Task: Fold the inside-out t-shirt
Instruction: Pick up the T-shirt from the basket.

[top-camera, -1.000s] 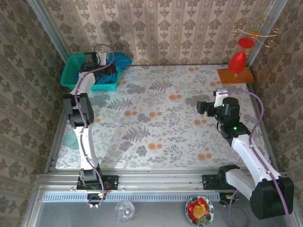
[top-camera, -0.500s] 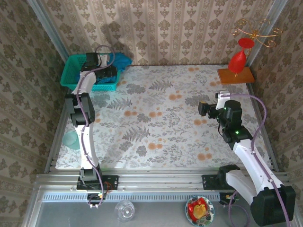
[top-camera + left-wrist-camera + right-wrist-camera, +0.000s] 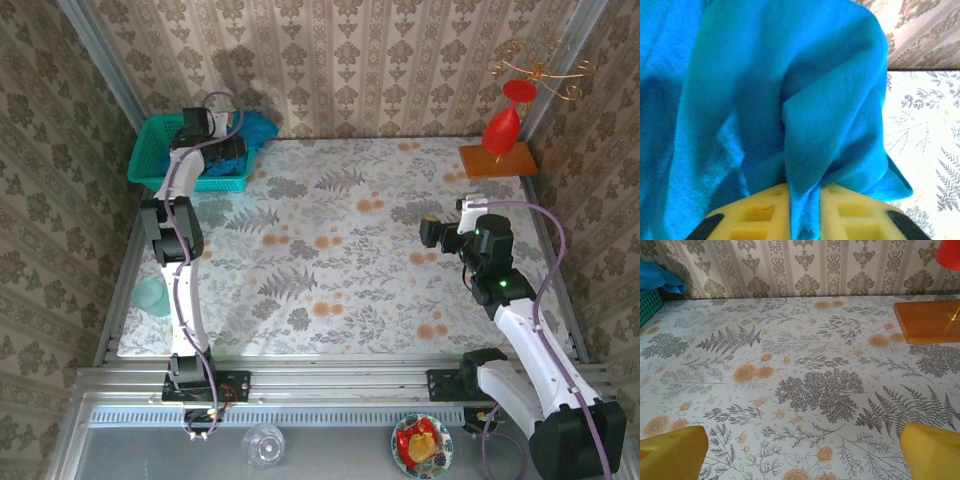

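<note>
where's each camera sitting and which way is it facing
Top external: above and behind the arms, looking down on the table; left arm and right arm show.
Left wrist: on the left arm, close on the t-shirt pinched in the left gripper.
Right wrist: on the right arm, looking across the table to the far wall; its yellow fingers show, wide apart.
Shared: top and right wrist both catch the basket and t-shirt.

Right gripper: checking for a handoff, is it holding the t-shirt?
No, the right gripper has its fingers wide apart over the table, nothing between them.
</note>
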